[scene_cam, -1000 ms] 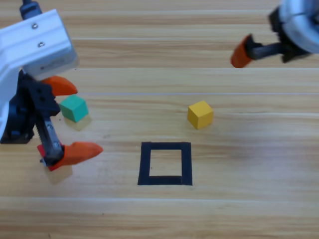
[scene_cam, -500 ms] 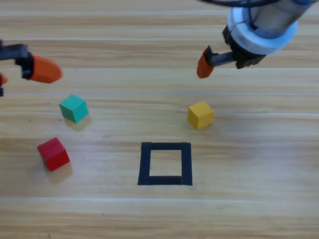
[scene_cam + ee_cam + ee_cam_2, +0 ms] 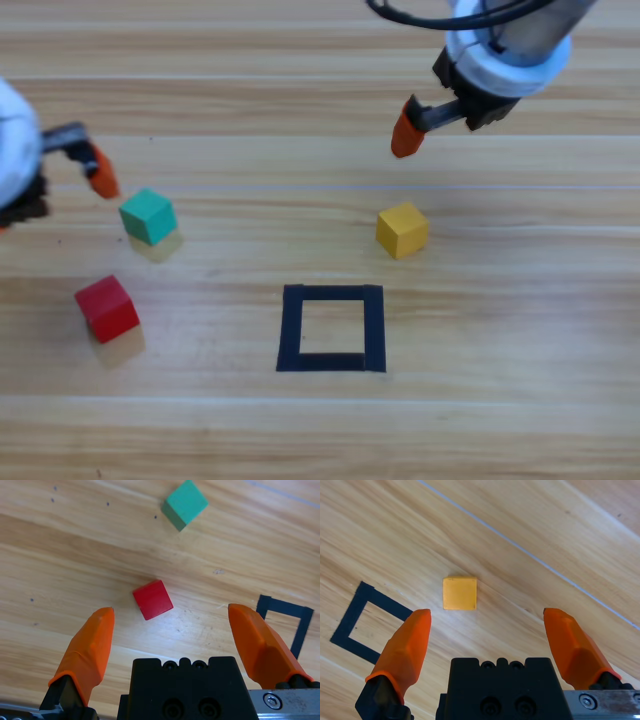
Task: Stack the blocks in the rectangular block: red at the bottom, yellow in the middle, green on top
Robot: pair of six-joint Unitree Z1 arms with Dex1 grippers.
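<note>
The red cube [image 3: 107,307] rests on the wood at the left, with the teal-green cube [image 3: 148,215] just behind it. Right of centre sits the yellow cube [image 3: 402,229]. The black-tape rectangle [image 3: 291,330] lies near the middle front, with only bare wood inside. My left gripper [image 3: 170,611] hovers open at the left edge, above the red cube [image 3: 152,599] and the green cube [image 3: 185,504], holding nothing. My right gripper [image 3: 486,612] hangs open and unladen at the upper right, above the yellow cube [image 3: 459,593].
The taped rectangle's corner [image 3: 357,611] shows left of the yellow cube in the right wrist view. Its other corner [image 3: 280,612] shows beside the right-hand jaw in the left wrist view. Nothing else stands on the wooden table.
My left gripper has stopped blocking the high view of the red cube and drawn back to the left edge; the cube stayed put. The right arm has swung left from the top-right corner toward the yellow cube.
</note>
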